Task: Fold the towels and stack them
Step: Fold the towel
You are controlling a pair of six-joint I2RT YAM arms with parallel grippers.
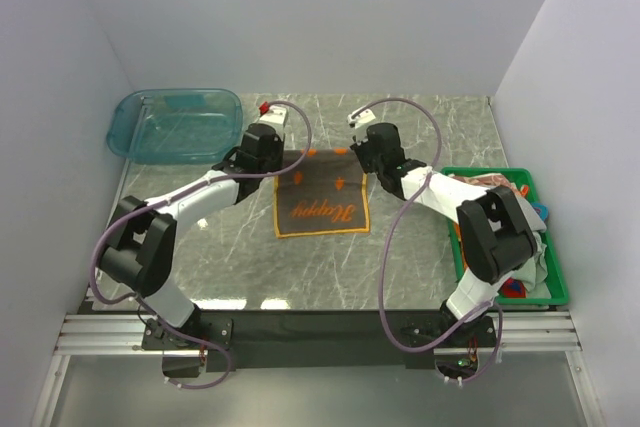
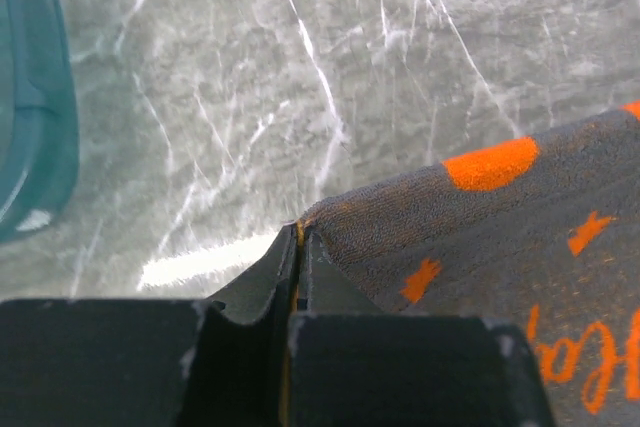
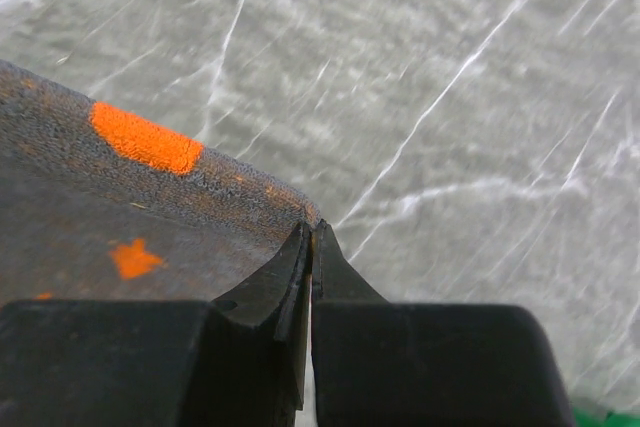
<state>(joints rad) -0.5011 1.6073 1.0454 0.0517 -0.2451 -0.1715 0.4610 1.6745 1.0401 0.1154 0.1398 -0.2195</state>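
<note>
A dark grey towel [image 1: 320, 202] with orange marks and lettering lies mid-table, its far edge lifted. My left gripper [image 1: 277, 160] is shut on the towel's far left corner; the left wrist view shows the corner [image 2: 310, 222] pinched between the closed jaws and the cloth [image 2: 500, 237] spreading right. My right gripper [image 1: 362, 159] is shut on the far right corner; the right wrist view shows that corner [image 3: 300, 215] at the closed jaw tips, cloth [image 3: 110, 217] spreading left. More towels [image 1: 500, 197] lie crumpled in the green crate [image 1: 548, 247] at the right.
A clear teal plastic tub [image 1: 175, 124] stands at the back left, also at the left edge of the left wrist view [image 2: 30, 97]. The green crate sits by the right wall. White walls close in the marble table [image 1: 220, 247] on three sides.
</note>
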